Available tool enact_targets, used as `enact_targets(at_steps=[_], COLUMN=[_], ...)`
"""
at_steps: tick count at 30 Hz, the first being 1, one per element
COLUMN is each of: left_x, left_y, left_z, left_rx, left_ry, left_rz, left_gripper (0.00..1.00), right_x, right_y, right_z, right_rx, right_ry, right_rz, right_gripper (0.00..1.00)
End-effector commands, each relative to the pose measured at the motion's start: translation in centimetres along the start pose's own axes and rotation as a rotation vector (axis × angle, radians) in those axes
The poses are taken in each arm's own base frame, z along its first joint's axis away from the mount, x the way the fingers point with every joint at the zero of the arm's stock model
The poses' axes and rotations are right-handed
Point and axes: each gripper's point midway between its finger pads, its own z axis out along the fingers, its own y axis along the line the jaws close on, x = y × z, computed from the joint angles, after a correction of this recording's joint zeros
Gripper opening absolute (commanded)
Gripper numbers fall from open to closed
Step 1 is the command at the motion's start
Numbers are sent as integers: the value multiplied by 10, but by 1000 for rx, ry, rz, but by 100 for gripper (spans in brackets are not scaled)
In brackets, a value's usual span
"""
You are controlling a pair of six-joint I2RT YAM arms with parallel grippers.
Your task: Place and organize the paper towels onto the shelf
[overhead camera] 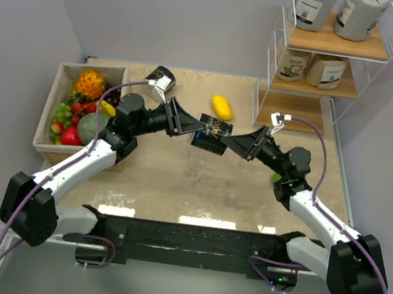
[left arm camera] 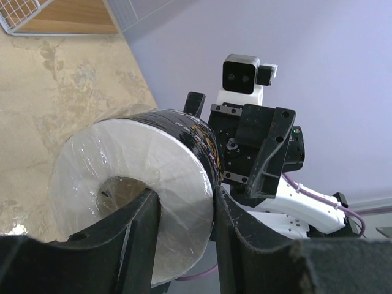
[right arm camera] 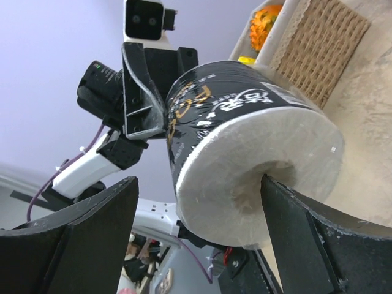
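Well to the left of the black roll [overhead camera: 211, 134], which hangs in the air over the middle of the table [overhead camera: 178, 180], sits the box of fruit [overhead camera: 48, 118], out of the way. Behind the roll and to its left, a second black roll [overhead camera: 160, 79] lies on the table beyond the left arm, not yet shelved.

The left gripper [overhead camera: 187, 126] is clenched on the held roll's left end. One of its fingers [left arm camera: 138, 226] sits at the hollow core and the other outside the wrapping. This pinch on the wall keeps the roll level and offers its far end to the other arm. At that right end the right gripper [overhead camera: 238, 143] is released, its jaws wide. One finger is at the core and the other stands apart from the wrapping, so this looks like a handover not yet taken.

Just behind the roll lies a yellow fruit [overhead camera: 221, 107], probably no obstacle. To the roll's right and further back stands the shelf [overhead camera: 331, 43], with grey rolls [overhead camera: 315, 7] on top and tan rolls [overhead camera: 293, 64] in the middle. Its bottom board [overhead camera: 292, 101] is bare and is likely where the black pair belongs. The wire frame and the tier above make that opening low, so the roll will have to go in low.
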Motion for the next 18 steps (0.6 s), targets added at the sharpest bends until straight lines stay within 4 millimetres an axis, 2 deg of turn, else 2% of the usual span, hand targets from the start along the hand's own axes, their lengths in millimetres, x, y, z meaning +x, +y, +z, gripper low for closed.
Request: enact_targets(at_steps=[1, 4, 10, 13, 14, 18], left_x=[-7, -3, 2, 3, 4, -1], left_y=[-27, -21, -19, -20, -20, -10], left_z=[-9, -10, -14, -15, -15, -15], left_rx=[98, 87, 88, 95, 93, 35], left_ry=[-35, -29, -25, -15, -14, -31], left_rz=[48, 51, 83, 98, 101, 139], left_gripper=[35, 35, 43, 51, 57, 71], right_x=[-9, -10, -12, -14, -15, -21], right_y=[30, 30, 23, 18, 17, 9], right_z=[11, 13, 15, 16, 17, 16], right_rx=[-80, -79, -40, -6, 14, 110], right_ry=[-23, -28, -30, -28, -23, -8], right_rz=[-63, -70, -94, -116, -137, -212], right_gripper=[79, 73, 48, 38, 36, 32])
